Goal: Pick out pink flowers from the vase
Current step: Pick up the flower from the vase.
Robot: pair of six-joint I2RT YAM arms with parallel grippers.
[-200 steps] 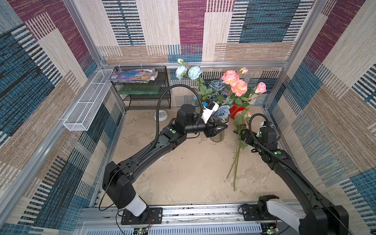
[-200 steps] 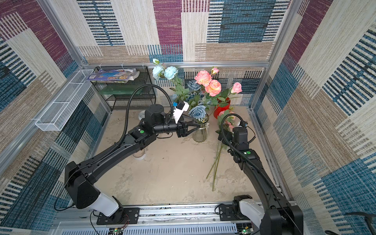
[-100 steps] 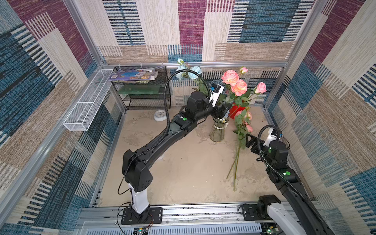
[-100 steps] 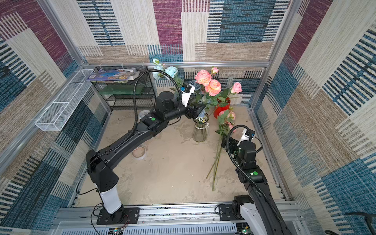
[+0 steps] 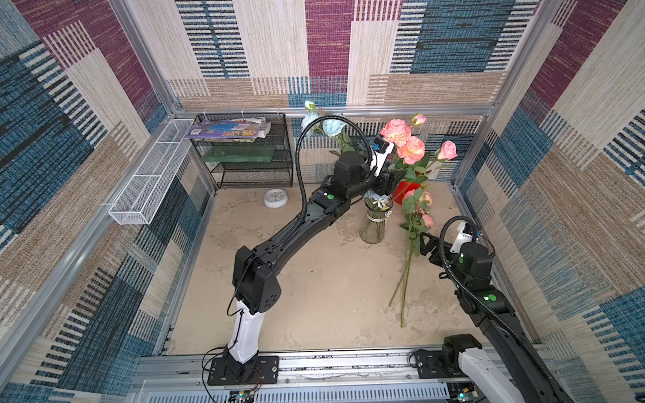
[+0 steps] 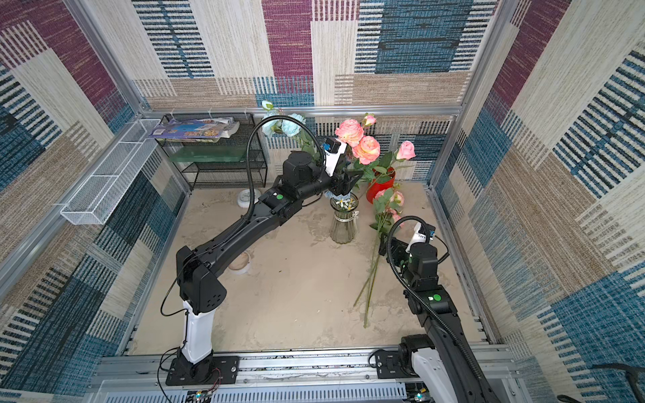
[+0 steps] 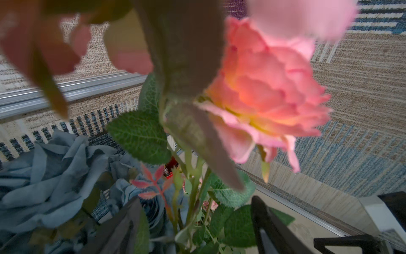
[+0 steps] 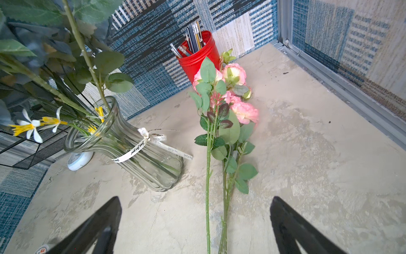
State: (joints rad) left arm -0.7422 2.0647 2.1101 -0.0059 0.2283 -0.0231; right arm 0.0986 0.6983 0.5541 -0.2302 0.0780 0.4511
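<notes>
Though spread wide, left hand (image 7: pixel 195 198) astride stems of the pink flowers (image 7: pixel 263 88) above the vase (image 6: pixel 343 226) — right hand (image 8: pixel 195 199) open over the loose ones on the table.

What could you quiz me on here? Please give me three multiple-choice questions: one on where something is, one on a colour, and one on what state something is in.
1. The loose pink flowers are:
A. lying on the table beside the vase
B. standing in the vase
C. held up in the air

2. The cup holding pens is:
A. blue
B. white
C. red

3. The right gripper is:
A. shut on a stem
B. open, holding nothing
C. shut on the vase

Answers:
1. A, since their stems and blooms lie flat on the table next to the glass.
2. C, since its wall is bright red in the right wrist view.
3. B, since its fingers stand wide apart and grip nothing.
</notes>
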